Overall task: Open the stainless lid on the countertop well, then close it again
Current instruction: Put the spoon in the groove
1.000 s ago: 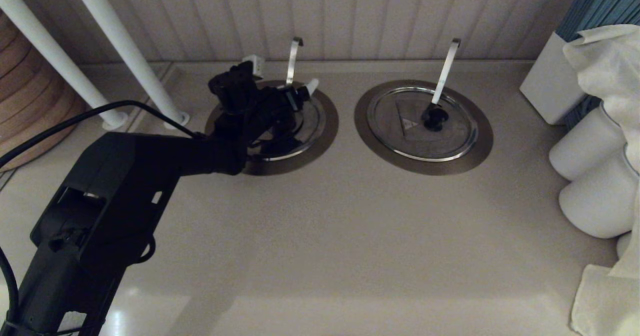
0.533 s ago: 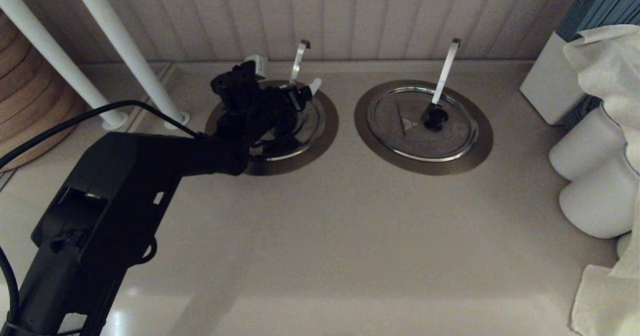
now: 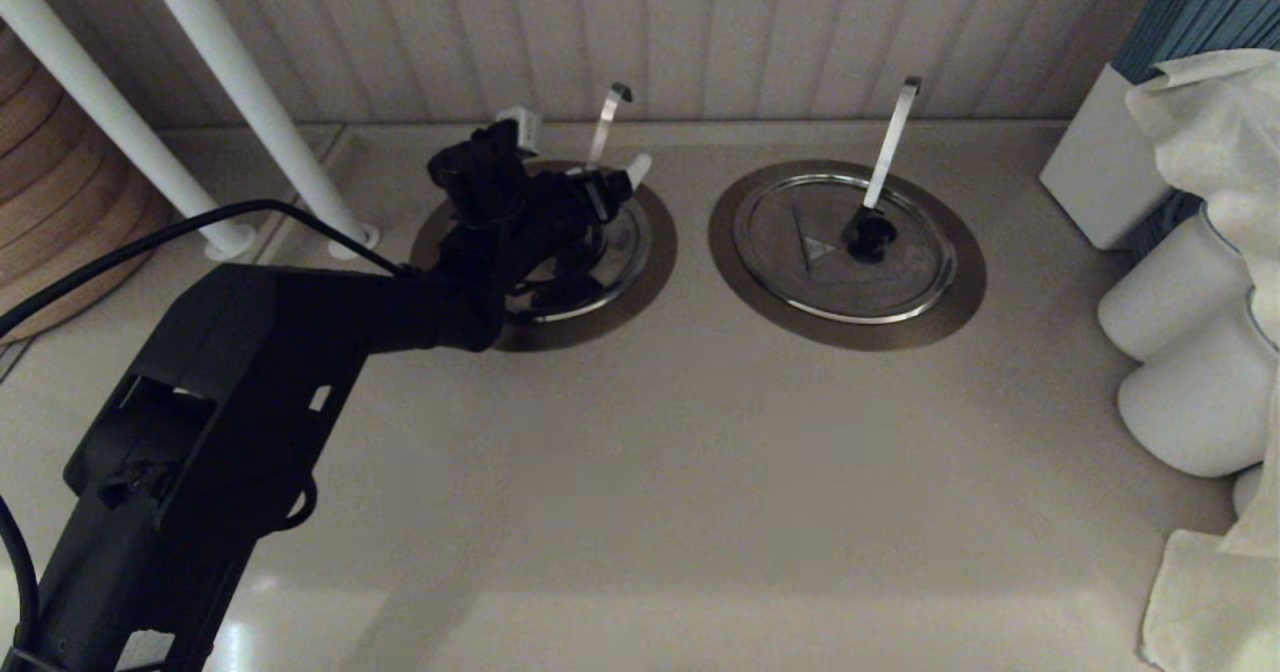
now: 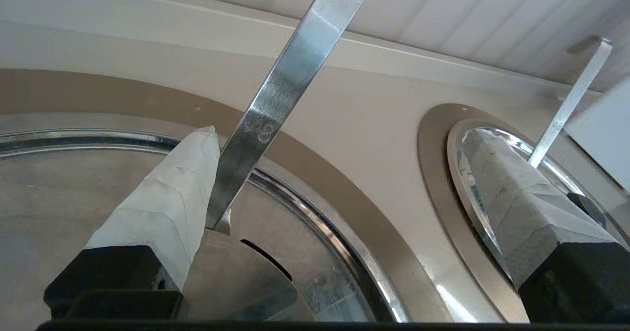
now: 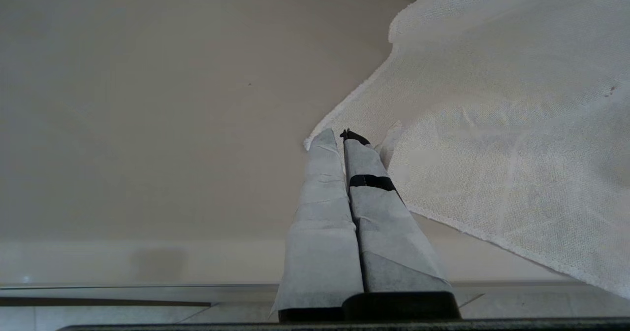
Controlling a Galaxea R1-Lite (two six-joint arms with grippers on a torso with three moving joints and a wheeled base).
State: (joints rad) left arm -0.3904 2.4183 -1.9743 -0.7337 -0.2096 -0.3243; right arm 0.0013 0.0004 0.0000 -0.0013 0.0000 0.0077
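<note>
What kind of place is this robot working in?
Probably a food-service counter, such as a buffet or café station: two steel-ringed wells set into the countertop, each lidded with a utensil handle, plus stacked white rolls.

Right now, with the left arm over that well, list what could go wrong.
1. The left gripper is open, and one finger sits right beside the slim handle. It may knock or pinch the handle.
2. The handle passes through the stainless lid, so lifting could snag it.
3. The right gripper, shut, hangs beside a white cloth; any move could catch it.
</note>
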